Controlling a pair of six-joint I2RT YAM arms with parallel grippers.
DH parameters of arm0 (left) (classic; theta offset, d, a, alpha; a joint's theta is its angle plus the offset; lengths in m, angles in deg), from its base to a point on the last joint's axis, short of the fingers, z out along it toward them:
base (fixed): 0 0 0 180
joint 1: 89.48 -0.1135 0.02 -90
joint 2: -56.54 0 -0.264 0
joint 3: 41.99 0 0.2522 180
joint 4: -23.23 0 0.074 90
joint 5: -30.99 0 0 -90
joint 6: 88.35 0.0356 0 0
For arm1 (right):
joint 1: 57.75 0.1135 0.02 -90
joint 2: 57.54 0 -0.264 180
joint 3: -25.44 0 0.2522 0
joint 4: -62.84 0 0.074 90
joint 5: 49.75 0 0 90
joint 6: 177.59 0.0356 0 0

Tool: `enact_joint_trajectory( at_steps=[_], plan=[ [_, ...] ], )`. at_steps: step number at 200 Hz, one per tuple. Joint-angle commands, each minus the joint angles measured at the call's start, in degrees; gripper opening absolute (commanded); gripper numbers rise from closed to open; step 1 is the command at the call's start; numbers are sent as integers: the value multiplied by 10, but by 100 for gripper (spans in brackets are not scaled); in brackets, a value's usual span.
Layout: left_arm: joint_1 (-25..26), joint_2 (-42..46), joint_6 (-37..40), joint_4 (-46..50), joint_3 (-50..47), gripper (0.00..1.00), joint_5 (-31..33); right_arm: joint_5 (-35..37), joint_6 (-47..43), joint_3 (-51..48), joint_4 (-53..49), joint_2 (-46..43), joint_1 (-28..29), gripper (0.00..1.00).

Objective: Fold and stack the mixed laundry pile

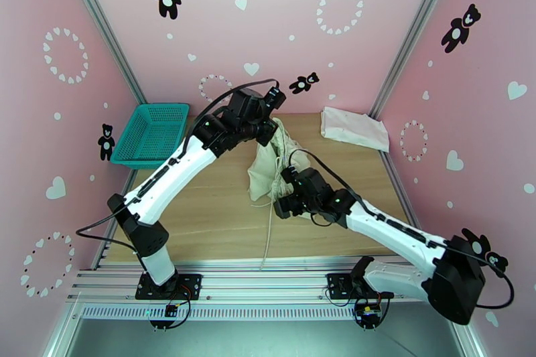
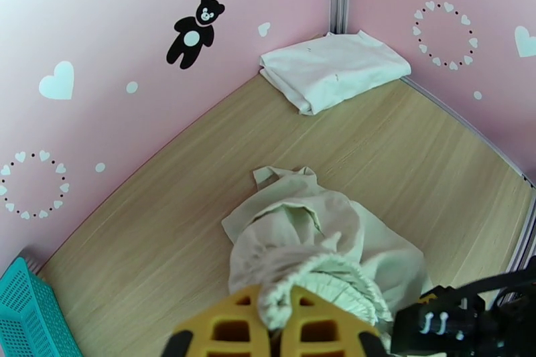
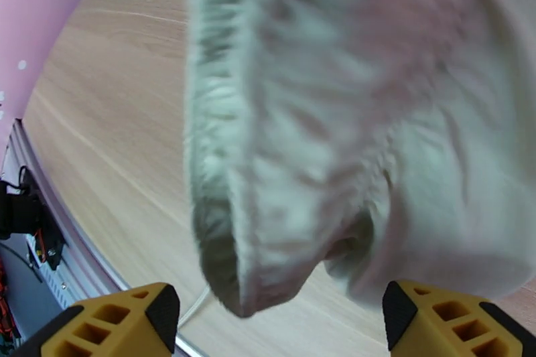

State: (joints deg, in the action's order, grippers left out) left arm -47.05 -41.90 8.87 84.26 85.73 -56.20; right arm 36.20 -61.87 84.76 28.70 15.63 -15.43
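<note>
Top external view: the left gripper [image 1: 269, 130], clamped on the gathered waistband of the cream garment [image 1: 266, 171], holds it up over the table [image 1: 201, 218]. The cloth hangs long, probably so its edges can be found before folding. Whether its lower end touches the wood cannot be told. The right gripper [image 3: 281, 325], jaws wide apart and gripping nothing, sits just below the hanging lower edge. It appears placed to take a second hold so the piece can be spread flat. One drawstring [image 1: 269, 234] dangles from the garment toward the near table edge. The white T-shirt [image 1: 353, 128] lies folded at the far right corner, well apart from the lifted piece. By that placement it likely serves as the base of the stack, with roughly half the task done. A teal basket [image 1: 151, 134] stands at the far left corner, away from the work. Count: two garments (one folded, one in hand), two grippers (one clamped, one apart), one basket, one visible drawstring.
</note>
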Motion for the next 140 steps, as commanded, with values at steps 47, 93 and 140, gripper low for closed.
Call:
enact_joint_trajectory(
  at_steps=[47,93,140],
  plan=[
    [-21,147,-35,-59,-129,0,53,85,-19,81,34,33,-38,13],
    [-36,247,-61,-77,-159,0,16,101,-99,251,-48,2,-74,0],
    [-34,322,-73,-69,-103,0,-66,93,-148,476,-94,31,-75,0]
  ],
)
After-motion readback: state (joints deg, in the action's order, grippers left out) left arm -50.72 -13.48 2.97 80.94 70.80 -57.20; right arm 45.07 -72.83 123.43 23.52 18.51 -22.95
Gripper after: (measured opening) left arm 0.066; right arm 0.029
